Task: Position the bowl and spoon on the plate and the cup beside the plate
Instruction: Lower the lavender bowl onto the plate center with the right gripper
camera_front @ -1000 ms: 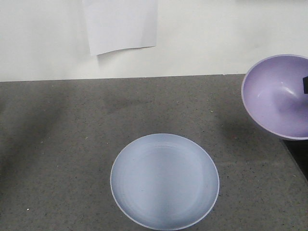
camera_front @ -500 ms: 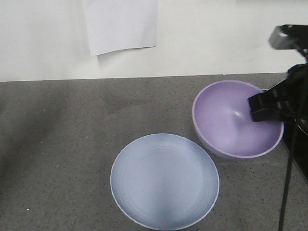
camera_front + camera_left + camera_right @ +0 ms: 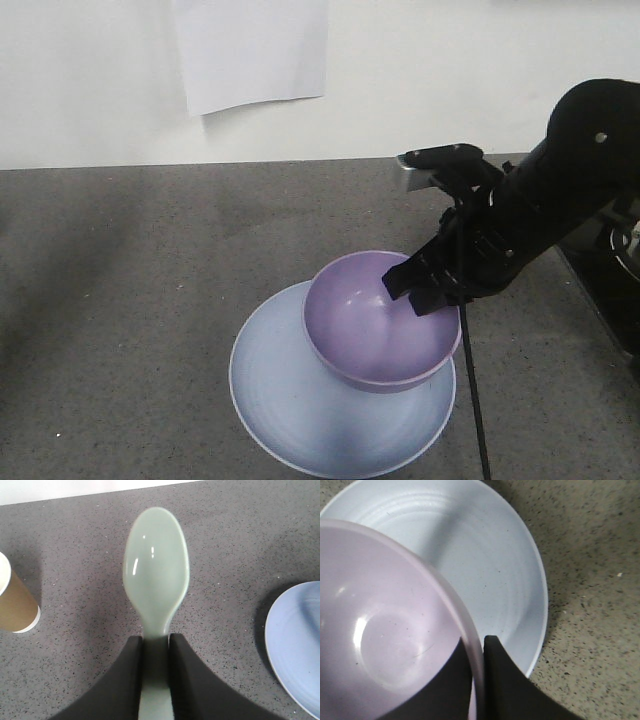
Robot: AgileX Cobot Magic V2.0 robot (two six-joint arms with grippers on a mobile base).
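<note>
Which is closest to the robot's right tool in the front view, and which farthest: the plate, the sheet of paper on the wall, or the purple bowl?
1. Purple bowl: its rim is pinched in the right tool.
2. Plate: just under the bowl, lower left of the tool.
3. Sheet of paper: hanging far behind, upper left.

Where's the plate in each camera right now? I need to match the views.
Front view: plate at bottom centre, beneath the bowl.
Left wrist: plate at the right edge, cut off.
Right wrist: plate across the top, behind the bowl.
Shared landmark: grey speckled table.
</note>
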